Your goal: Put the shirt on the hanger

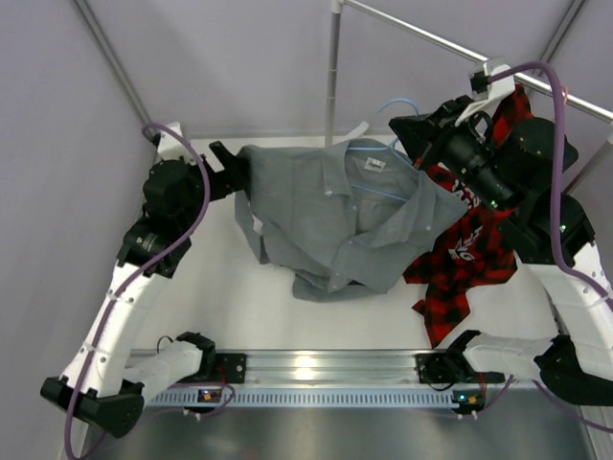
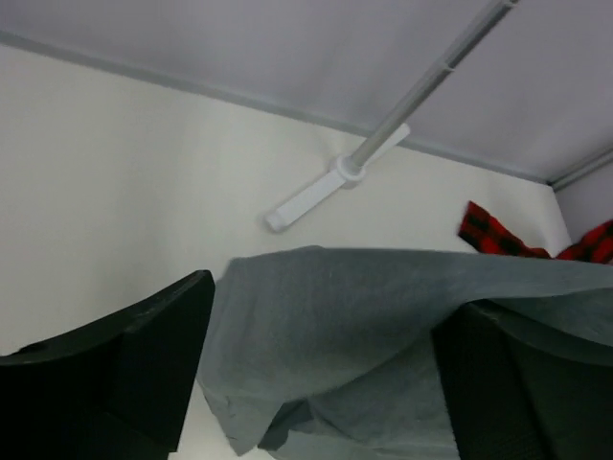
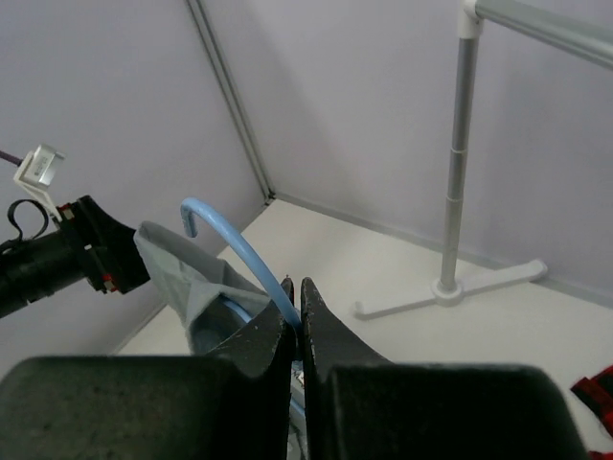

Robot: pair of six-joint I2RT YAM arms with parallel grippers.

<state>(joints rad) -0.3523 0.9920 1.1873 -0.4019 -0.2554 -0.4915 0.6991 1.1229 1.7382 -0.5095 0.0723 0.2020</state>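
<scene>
Shoulder: left of the rack pole [image 1: 332, 67], left gripper [image 1: 233, 165] has fingers spread around the shirt [image 1: 335, 216] cloth, probably letting it settle.
Collar: below the pole, shirt drapes over the hanger [image 3: 239, 247] threaded inside.
Hook: right of the pole, right gripper [image 3: 298, 305] pinches the hanger's neck, holding it up.

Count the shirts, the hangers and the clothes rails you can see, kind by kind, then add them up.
Shirts: 2 (grey-green shirt, red-and-black plaid shirt)
Hangers in view: 1 (light-blue wire hanger)
Clothes rails: 1 (clothes rail)
Total: 4
</scene>
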